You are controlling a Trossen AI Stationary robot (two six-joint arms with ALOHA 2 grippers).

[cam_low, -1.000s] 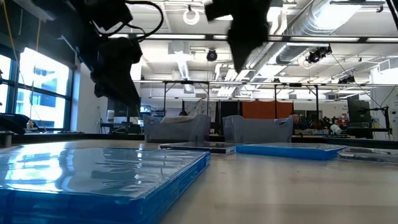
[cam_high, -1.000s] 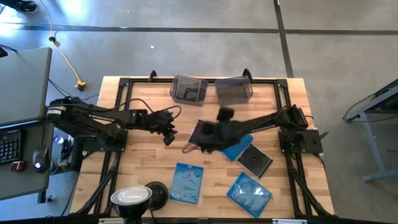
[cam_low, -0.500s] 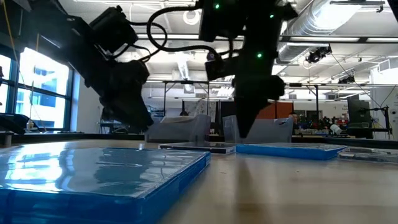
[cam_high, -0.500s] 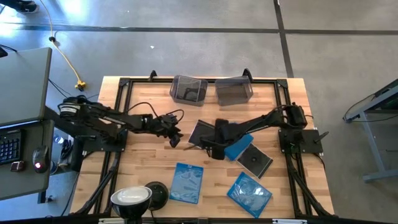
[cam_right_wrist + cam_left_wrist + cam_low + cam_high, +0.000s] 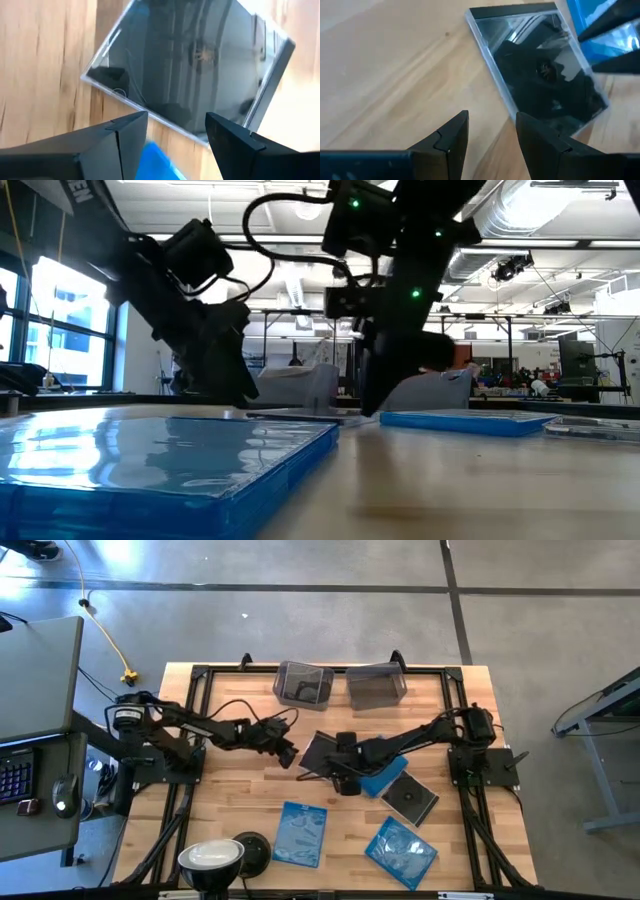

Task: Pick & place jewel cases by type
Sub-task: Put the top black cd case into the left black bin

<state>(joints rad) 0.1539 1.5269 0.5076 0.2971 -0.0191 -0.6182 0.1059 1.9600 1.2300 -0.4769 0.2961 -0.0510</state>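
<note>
Our left claw [image 5: 490, 137], fingers spread and empty, sits just beside the dark case [image 5: 540, 70]; our right claw [image 5: 175, 132], also spread, hovers over the same case's opposite edge, by a blue case [image 5: 385, 776]. We judge both could collide, or the thin, glossy, hard plastic could skid on the smooth wood table [image 5: 225, 800]. Bins [image 5: 303, 684] stand beyond the dark case

My right gripper [image 5: 172, 131] hangs low over the wooden table [image 5: 45, 60], fingers [image 5: 122, 137] spread apart; between and beyond them lies a dark jewel case [image 5: 190, 60], flat on the wood (its clear edge catching glare); a sliver of bright blue case [image 5: 159, 161] peeks up between my fingers.
</note>
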